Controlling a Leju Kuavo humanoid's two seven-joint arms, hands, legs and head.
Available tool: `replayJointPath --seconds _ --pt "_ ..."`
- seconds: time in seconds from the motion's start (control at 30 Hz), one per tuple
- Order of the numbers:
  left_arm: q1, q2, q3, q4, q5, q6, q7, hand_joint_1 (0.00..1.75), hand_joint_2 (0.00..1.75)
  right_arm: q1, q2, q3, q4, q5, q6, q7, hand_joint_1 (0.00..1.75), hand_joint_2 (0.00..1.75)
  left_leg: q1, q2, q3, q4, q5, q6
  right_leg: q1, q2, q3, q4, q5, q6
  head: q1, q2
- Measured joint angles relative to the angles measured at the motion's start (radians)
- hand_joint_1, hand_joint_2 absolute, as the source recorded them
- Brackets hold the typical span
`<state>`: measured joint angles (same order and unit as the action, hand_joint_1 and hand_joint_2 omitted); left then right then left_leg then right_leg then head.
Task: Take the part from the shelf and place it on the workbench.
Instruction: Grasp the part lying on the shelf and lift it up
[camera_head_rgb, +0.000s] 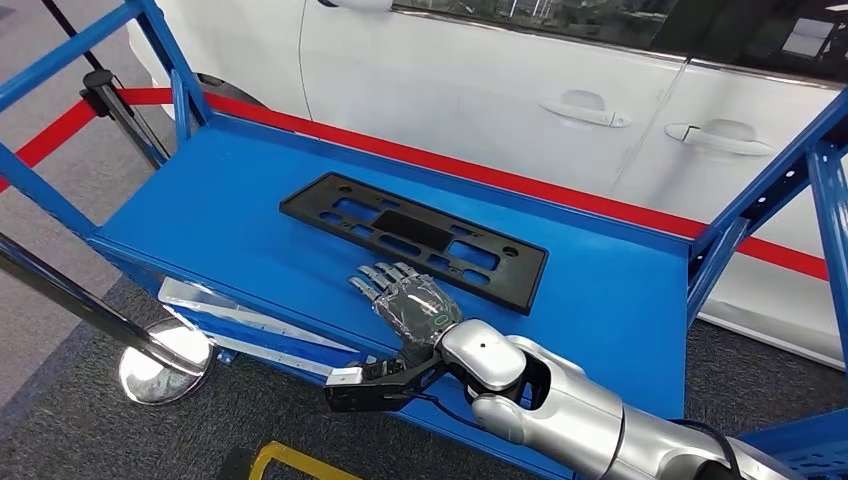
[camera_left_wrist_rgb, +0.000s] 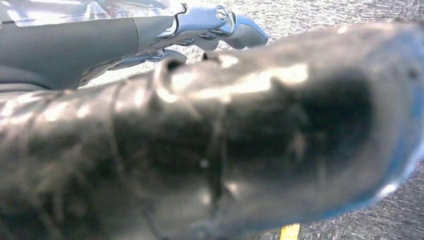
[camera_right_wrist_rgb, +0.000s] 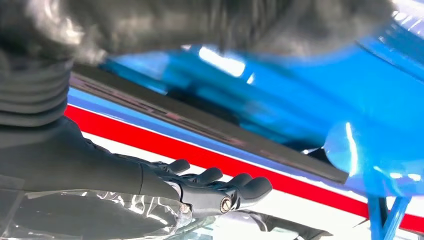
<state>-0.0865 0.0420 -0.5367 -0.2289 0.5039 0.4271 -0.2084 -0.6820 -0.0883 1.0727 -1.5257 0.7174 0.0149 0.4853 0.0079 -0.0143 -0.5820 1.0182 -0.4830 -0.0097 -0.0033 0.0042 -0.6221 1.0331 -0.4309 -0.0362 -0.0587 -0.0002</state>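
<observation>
While the flat black plastic plate frame lies on the glossy blue metal shelf, the right hand hovers beside it, fingers released; left hand's fingers, can't tell.

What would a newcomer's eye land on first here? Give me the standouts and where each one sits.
The long black part lies flat on the blue shelf. The right hand reaches over the shelf's near edge, fingers extended toward the part's near side and holding nothing. Behind the shelf stands a white car with a red stripe running in front of it.
</observation>
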Motion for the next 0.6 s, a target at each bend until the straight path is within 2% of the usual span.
replayJointPath --seconds 0.07,0.13,0.17,0.2,0.23,0.3,0.33,0.37,0.4,0.5,0.53,0.6 --pt "0.000 0.000 0.000 0.000 0.000 0.006 0.002 0.00 0.00 -0.002 0.001 0.000 0.000 0.005 -0.002 0.006 0.00 1.75 0.003 0.004 -0.036 0.078 -0.043 -0.011 -0.006 -0.003 0.010 -0.008 0.000 -0.005 -0.005 0.000" --pt "-0.001 -0.001 0.000 0.000 0.000 0.007 0.002 0.00 0.00 -0.002 0.000 0.000 0.000 0.007 -0.003 0.009 0.00 1.75 0.007 0.007 -0.103 0.204 -0.094 -0.020 -0.006 -0.005 0.014 -0.008 -0.003 -0.009 -0.008 0.000" --pt "0.001 -0.001 0.000 0.000 0.000 0.007 0.004 0.00 0.00 -0.001 0.000 0.000 0.001 0.008 -0.003 0.010 0.00 1.75 0.008 0.008 -0.130 0.250 -0.103 -0.023 -0.006 -0.005 0.014 -0.007 -0.005 -0.010 -0.008 0.000" --pt "0.002 -0.001 0.000 0.000 0.000 0.008 0.006 0.00 0.00 0.000 0.000 0.000 0.001 0.008 -0.003 0.011 0.00 1.75 0.009 0.008 -0.143 0.263 -0.093 -0.025 -0.006 -0.004 0.015 -0.005 -0.007 -0.010 -0.008 0.000" --pt "0.004 -0.001 0.000 0.000 0.000 0.009 0.008 0.00 0.00 0.000 0.000 0.000 0.002 0.010 -0.003 0.014 0.00 1.75 0.009 0.008 -0.136 0.238 -0.065 -0.026 -0.006 -0.003 0.016 -0.003 -0.010 -0.010 -0.008 0.000" --pt "0.004 -0.001 0.000 0.000 0.000 0.012 0.011 0.00 0.00 0.000 0.000 0.000 0.003 0.021 -0.002 0.027 0.00 1.75 0.009 0.009 -0.081 0.107 0.012 -0.021 -0.006 -0.001 0.022 0.000 -0.016 -0.005 -0.008 0.000" --pt "0.003 0.000 -0.001 0.000 0.000 0.013 0.012 0.00 0.00 -0.002 0.000 0.000 0.004 0.032 -0.002 0.036 0.00 1.75 0.006 0.009 -0.052 0.045 0.035 -0.017 -0.005 0.000 0.023 0.001 -0.019 -0.001 -0.008 0.000" --pt "0.002 0.000 -0.001 0.000 0.001 0.013 0.013 0.00 0.00 -0.005 0.000 0.000 0.004 0.048 -0.001 0.045 0.00 1.75 0.004 0.009 -0.033 0.004 0.046 -0.011 -0.004 0.000 0.024 0.002 -0.020 0.003 -0.008 0.000" --pt "0.001 -0.001 -0.002 0.000 0.001 0.013 0.013 0.00 0.00 -0.007 0.000 0.000 0.005 0.065 0.002 0.055 0.00 1.75 0.001 0.008 -0.025 -0.012 0.044 -0.007 -0.003 0.000 0.023 0.002 -0.021 0.007 -0.007 0.000" --pt "0.003 -0.001 -0.003 0.000 0.004 0.014 0.015 0.00 0.00 -0.011 -0.001 0.000 0.008 0.113 0.009 0.077 0.00 1.75 0.001 0.007 -0.021 -0.021 0.047 0.010 -0.002 -0.001 0.021 0.007 -0.027 0.023 -0.007 0.000" --pt "0.004 -0.002 -0.003 0.000 0.005 0.014 0.015 0.00 0.00 -0.013 -0.001 0.000 0.010 0.127 0.010 0.082 0.00 1.75 0.003 0.008 -0.018 -0.025 0.049 0.016 -0.001 -0.001 0.012 0.027 -0.041 0.028 -0.006 0.000" --pt "0.002 -0.003 -0.006 0.000 0.005 0.013 0.016 0.00 0.00 -0.017 -0.001 0.000 0.016 0.156 0.015 0.092 0.00 1.75 0.005 0.010 -0.015 -0.029 0.051 0.025 -0.001 -0.002 -0.033 0.122 -0.093 0.033 -0.005 0.000"
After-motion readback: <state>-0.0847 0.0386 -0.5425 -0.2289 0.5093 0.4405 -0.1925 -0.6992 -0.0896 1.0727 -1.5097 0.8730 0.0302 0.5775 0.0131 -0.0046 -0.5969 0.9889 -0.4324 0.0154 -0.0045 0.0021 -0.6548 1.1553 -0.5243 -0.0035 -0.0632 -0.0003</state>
